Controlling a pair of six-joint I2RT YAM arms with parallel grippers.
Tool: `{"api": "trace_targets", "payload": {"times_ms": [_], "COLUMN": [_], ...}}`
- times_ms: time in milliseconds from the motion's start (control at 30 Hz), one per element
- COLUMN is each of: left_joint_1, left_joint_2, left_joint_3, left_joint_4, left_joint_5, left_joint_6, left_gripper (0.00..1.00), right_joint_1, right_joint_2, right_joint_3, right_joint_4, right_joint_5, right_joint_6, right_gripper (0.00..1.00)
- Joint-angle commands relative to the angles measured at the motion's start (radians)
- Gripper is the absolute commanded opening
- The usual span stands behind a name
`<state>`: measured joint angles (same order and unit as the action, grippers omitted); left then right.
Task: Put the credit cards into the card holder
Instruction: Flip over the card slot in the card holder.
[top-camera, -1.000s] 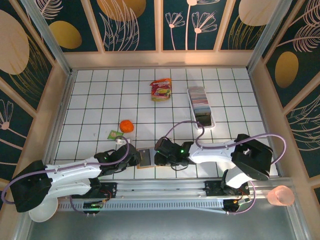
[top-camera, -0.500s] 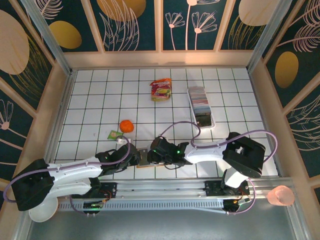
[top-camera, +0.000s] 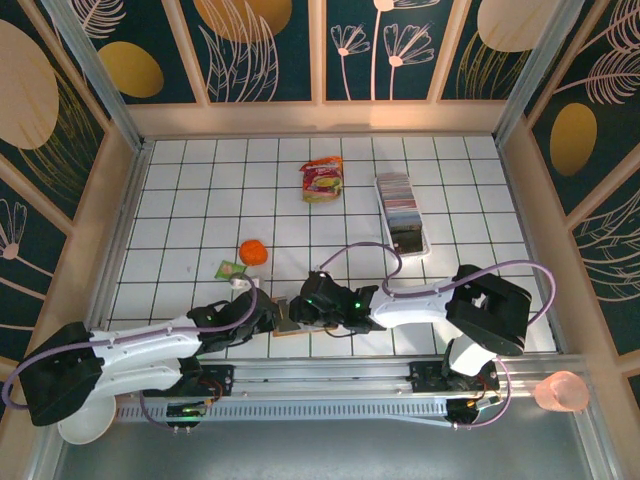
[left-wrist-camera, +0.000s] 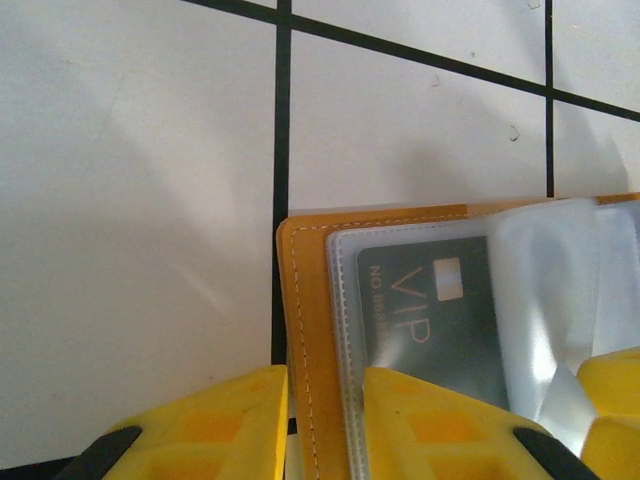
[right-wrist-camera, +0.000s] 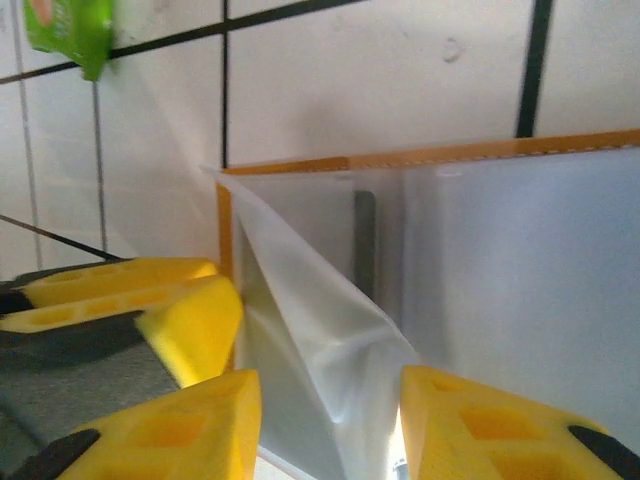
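The orange-brown card holder (top-camera: 287, 319) lies open near the table's front edge, between my two grippers. My left gripper (left-wrist-camera: 325, 425) is part open around the card holder's (left-wrist-camera: 305, 330) left edge. A dark VIP card (left-wrist-camera: 430, 310) sits inside a clear sleeve. From the right, my right gripper (right-wrist-camera: 330, 430) hangs over the card holder (right-wrist-camera: 400, 160), open, with a lifted clear sleeve leaf (right-wrist-camera: 310, 330) standing between its fingers. More credit cards (top-camera: 396, 193) are stacked in a long clear tray (top-camera: 425, 245) at the back right.
A red-and-yellow snack packet (top-camera: 322, 180) lies at the back centre. An orange ball (top-camera: 252, 252) and a small green packet (top-camera: 230, 269) sit left of the card holder. A pink cup (top-camera: 561, 392) and a white bowl (top-camera: 85, 425) stand off the table's front corners.
My right gripper has moved further left over the card holder. The left arm has stayed at the holder's left edge.
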<state>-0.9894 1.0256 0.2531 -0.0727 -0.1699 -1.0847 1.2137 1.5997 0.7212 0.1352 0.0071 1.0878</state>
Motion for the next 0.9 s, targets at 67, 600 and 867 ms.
{"api": "trace_targets", "payload": {"times_ms": [67,600,867], "left_joint_1": [-0.003,-0.003,-0.003], "left_joint_2": [-0.041,-0.289,-0.415], "left_joint_3": [-0.035,-0.054,-0.023], "left_joint_4": [-0.068,-0.247,-0.406], "left_joint_5": [-0.035,-0.224,-0.336], "left_joint_6": [-0.041,-0.164,-0.214], "left_gripper": [0.25,0.13,0.13], "right_joint_1": [0.017,0.058,0.06], "right_joint_2": [-0.004,0.037,0.111], "right_joint_3": [-0.016,0.007,0.066], "right_joint_4": [0.127,0.243,0.368], "right_joint_5": [0.014,0.014,-0.046], "right_joint_6": [0.032,0.023,-0.021], "right_gripper": [0.41,0.4,0.39]}}
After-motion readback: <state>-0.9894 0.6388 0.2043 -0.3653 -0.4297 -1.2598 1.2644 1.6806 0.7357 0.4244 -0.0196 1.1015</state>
